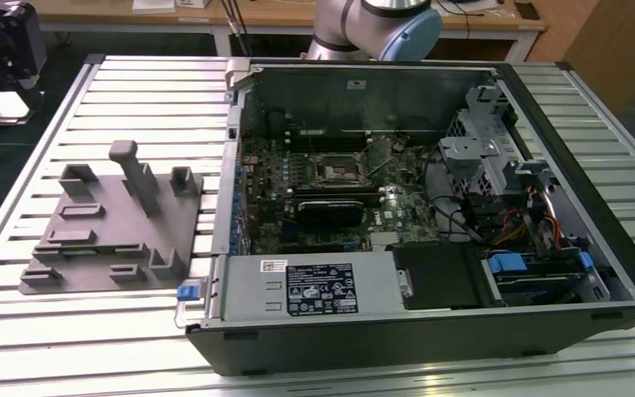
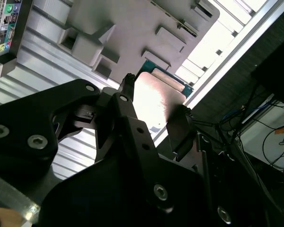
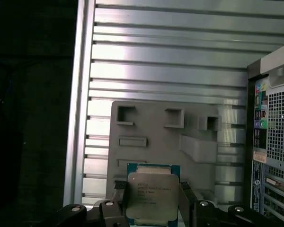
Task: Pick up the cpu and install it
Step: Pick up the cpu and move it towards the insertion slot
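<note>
The cpu (image 3: 149,201) is a thin square chip with a silvery top and a green rim. It sits clamped between the two black fingers of my gripper (image 3: 154,190), which is shut on its opposite edges. In the second wrist view the cpu (image 2: 154,106) glares bright between the fingers of the gripper (image 2: 157,93). It hangs over the near edge of the grey plastic tray (image 3: 151,127). The dark square socket (image 1: 332,169) with its metal frame lies on the motherboard inside the open computer case (image 1: 428,207).
The grey tray (image 1: 108,223) with upright pegs and recesses lies on the slatted metal table (image 1: 97,331), at the exterior view's left of the case. A black block (image 1: 329,212) sits just below the socket. Drive cages and cables (image 1: 505,198) crowd the case's right side. The arm's base (image 1: 379,25) stands behind the case.
</note>
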